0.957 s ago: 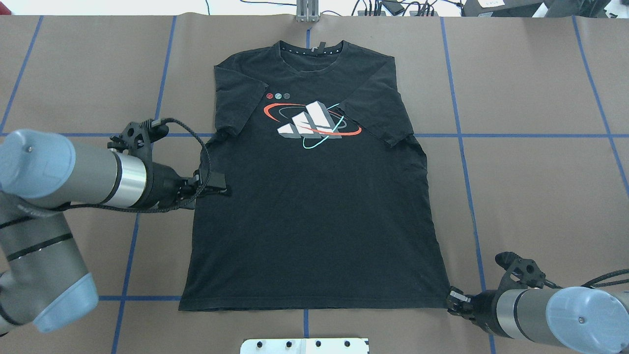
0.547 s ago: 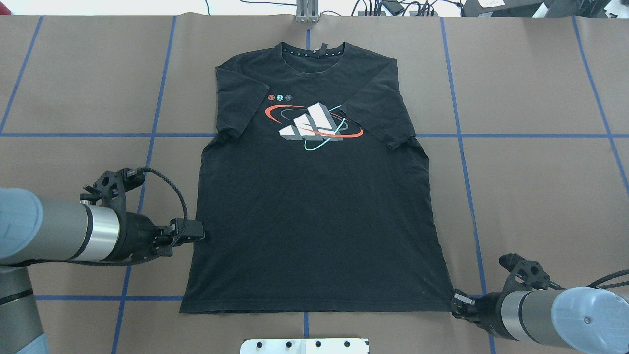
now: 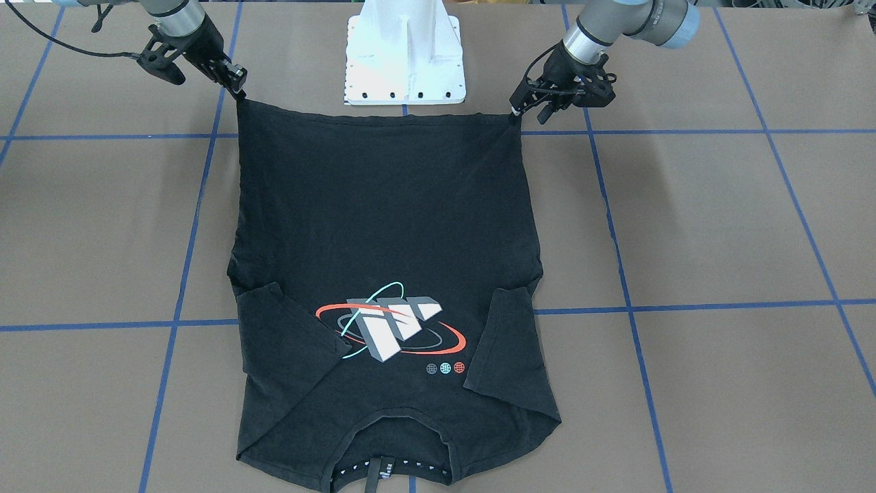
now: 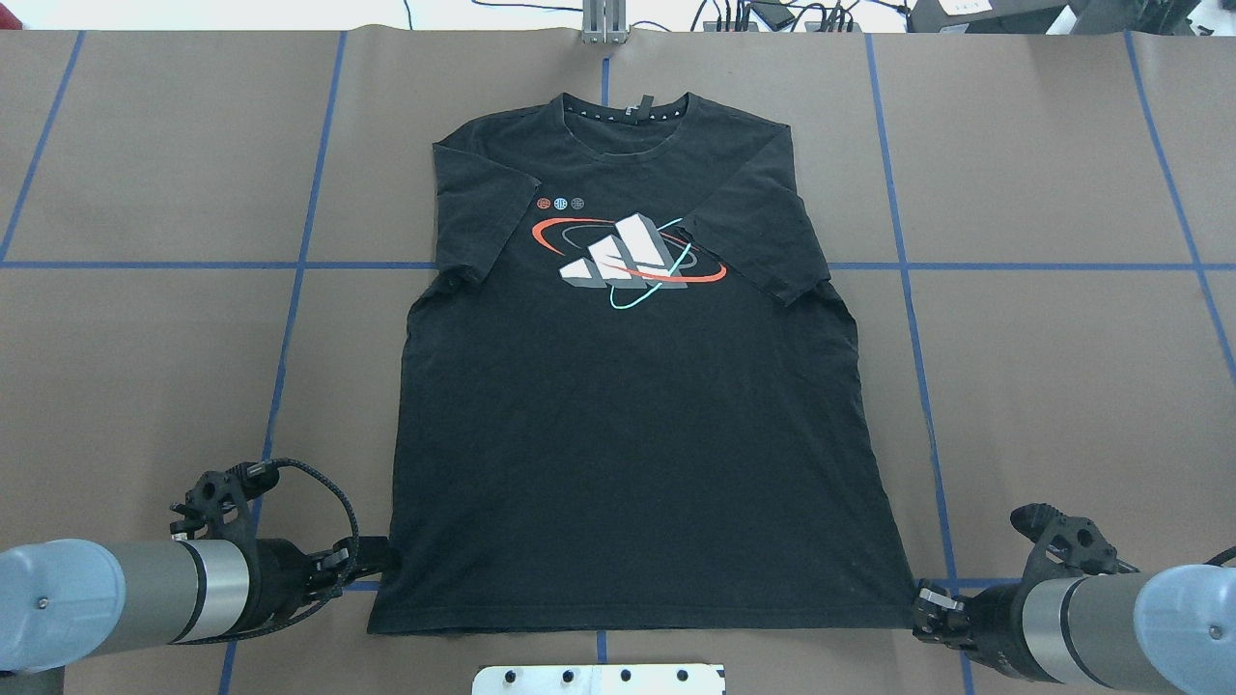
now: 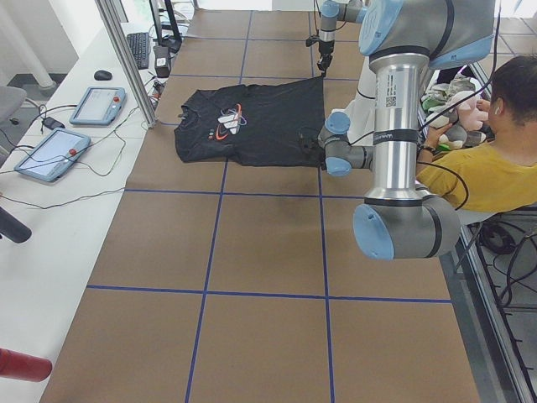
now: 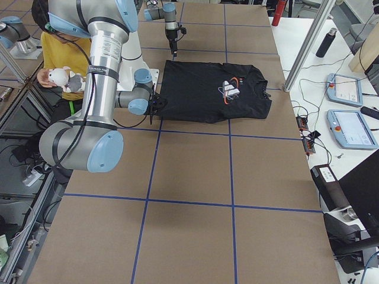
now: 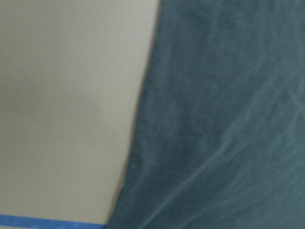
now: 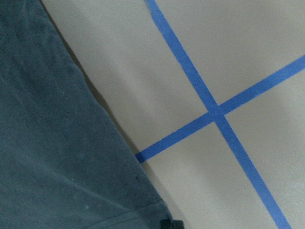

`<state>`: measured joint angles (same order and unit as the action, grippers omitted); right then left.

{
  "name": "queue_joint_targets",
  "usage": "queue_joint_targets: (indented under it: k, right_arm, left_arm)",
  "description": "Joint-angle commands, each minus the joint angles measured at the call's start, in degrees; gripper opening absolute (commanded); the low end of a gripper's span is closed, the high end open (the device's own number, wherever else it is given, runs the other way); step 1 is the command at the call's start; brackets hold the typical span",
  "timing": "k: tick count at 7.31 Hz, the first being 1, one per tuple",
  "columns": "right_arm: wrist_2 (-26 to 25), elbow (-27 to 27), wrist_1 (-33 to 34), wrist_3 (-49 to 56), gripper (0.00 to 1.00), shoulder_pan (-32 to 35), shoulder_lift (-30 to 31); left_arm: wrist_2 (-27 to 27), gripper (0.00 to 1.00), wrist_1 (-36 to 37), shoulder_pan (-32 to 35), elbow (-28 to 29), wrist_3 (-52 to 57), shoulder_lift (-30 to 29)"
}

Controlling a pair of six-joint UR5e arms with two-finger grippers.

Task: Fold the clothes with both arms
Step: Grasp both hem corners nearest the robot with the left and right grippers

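Note:
The black T-shirt lies flat on the brown table, graphic up, collar at the far side, both sleeves folded in over the chest. My right gripper is shut on the near right hem corner, which rises slightly to its tip. My left gripper sits low at the near left hem corner; its two fingers stand apart and the cloth there lies flat. The left wrist view shows only the shirt's side edge on the table. The right wrist view shows the shirt's edge beside crossed blue tape.
The white mounting pedestal stands just behind the hem, between the arms. Blue tape lines grid the table. A seated person in yellow is behind the robot. Tablets, cables and bottles lie on the far bench.
My left gripper travelled down the shirt's left edge from beside the middle of the body to the hem corner. The right gripper drew back toward the robot, and the whole shirt slid nearer and slightly right.

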<state>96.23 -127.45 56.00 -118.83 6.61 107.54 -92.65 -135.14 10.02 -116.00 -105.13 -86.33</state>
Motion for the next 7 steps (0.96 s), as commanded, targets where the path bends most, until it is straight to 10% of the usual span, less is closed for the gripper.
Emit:
queue_joint_targets:
  k: [1,7]
  right_arm:
    - [0.0,-0.2,0.1,0.0,0.00,-0.1,0.0]
    - [0.0,-0.6,0.1,0.0,0.00,-0.1,0.0]
  left_arm:
    - [0.6,0.74,-0.2,-2.7,0.6,-1.8,-0.4]
    - [0.6,0.61,0.0,-4.3,1.9,-2.3,-0.3]
